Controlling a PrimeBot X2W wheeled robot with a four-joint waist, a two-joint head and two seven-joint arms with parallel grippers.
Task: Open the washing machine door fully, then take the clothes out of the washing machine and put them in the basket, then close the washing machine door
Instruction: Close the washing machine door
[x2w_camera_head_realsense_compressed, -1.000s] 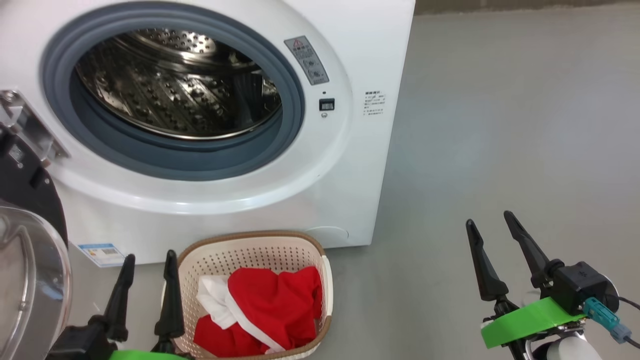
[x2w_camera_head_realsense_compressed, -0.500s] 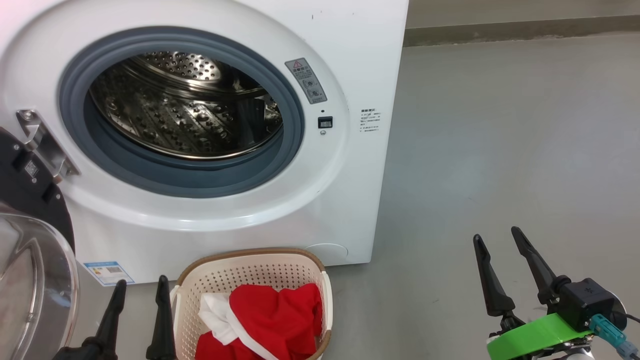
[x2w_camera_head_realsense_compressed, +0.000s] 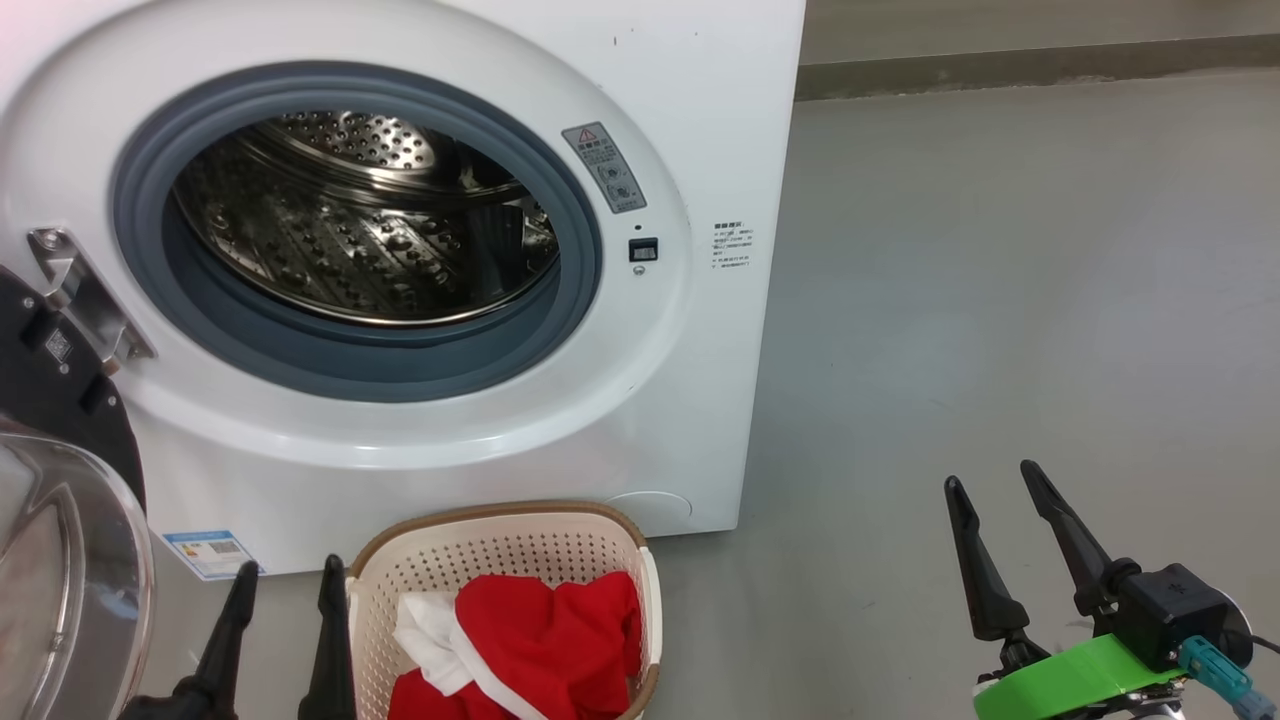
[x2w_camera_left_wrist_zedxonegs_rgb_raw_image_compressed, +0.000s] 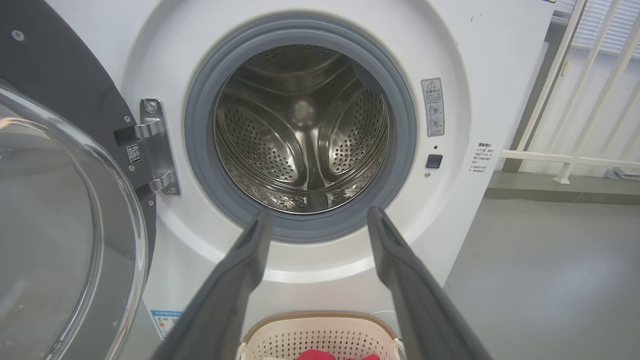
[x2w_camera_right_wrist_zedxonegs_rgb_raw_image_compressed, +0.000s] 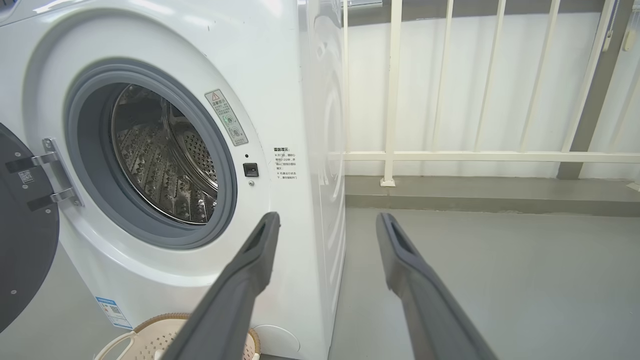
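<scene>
Drum (x2w_camera_head_realsense_compressed: 360, 230) empty, clothes (x2w_camera_head_realsense_compressed: 545, 640) in the basket (x2w_camera_head_realsense_compressed: 500, 515), door (x2w_camera_left_wrist_zedxonegs_rgb_raw_image_compressed: 65, 200) not yet closed.
The door stands wide at the left. The left gripper (x2w_camera_head_realsense_compressed: 288, 575), spread and empty between door and basket, could slip on the bulging glass or push off-centre, leaving the door unlatched. The right gripper (x2w_camera_head_realsense_compressed: 990, 478), also spread and empty, hovers over the floor (x2w_camera_head_realsense_compressed: 1000, 250), well apart from the washer (x2w_camera_head_realsense_compressed: 700, 100).

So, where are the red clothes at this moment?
In the head view the clothes lie inside the basket at the bottom centre, on the floor before the washing machine, just right of the left end effector.
</scene>
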